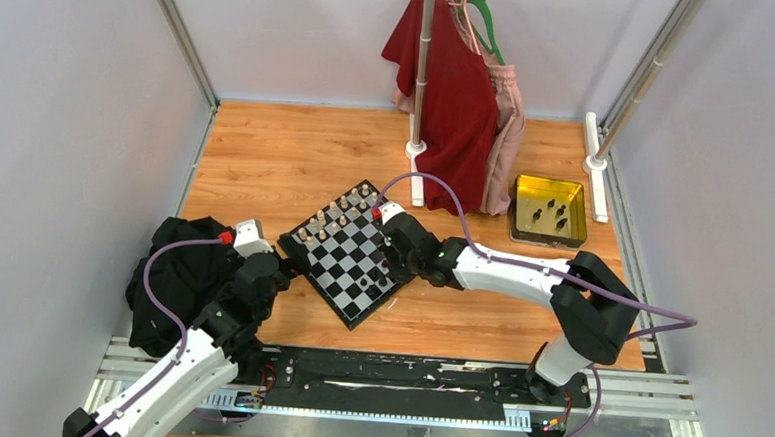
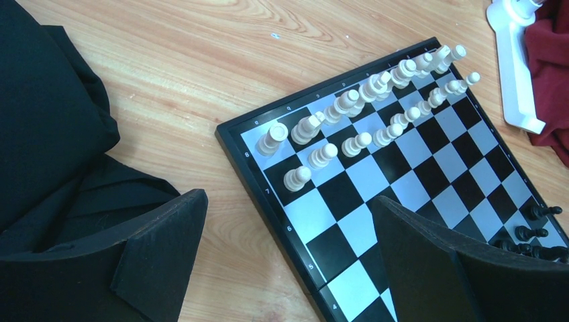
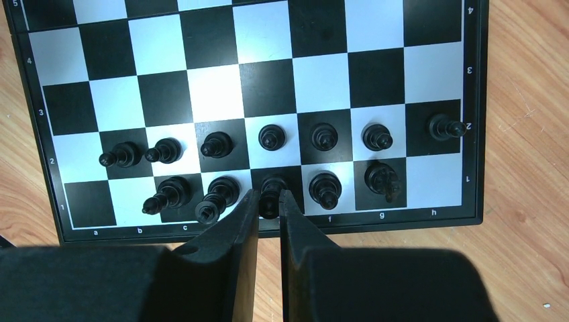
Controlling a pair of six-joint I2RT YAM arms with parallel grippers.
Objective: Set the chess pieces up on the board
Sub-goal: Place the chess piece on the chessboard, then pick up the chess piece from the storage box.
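Your right gripper (image 3: 268, 196), nearly closed, pinches a tiny black chess piece (image 3: 272, 184) standing on the black-and-white checkered board (image 3: 215, 90); left gripper (image 2: 288, 201) gapes empty.

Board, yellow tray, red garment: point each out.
board (image 2: 251, 171): left wrist view, black rim on its left edge.
yellow tray (image 1: 516, 210): top view, left wall.
red garment (image 1: 459, 112): top view, middle of the cloth.

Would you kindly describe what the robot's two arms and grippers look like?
Both arms have white tube-like links joined by chunky black joints. A purple cable with a red connector loops along the left arm; another runs along the right arm. The fingers are flat matte black.
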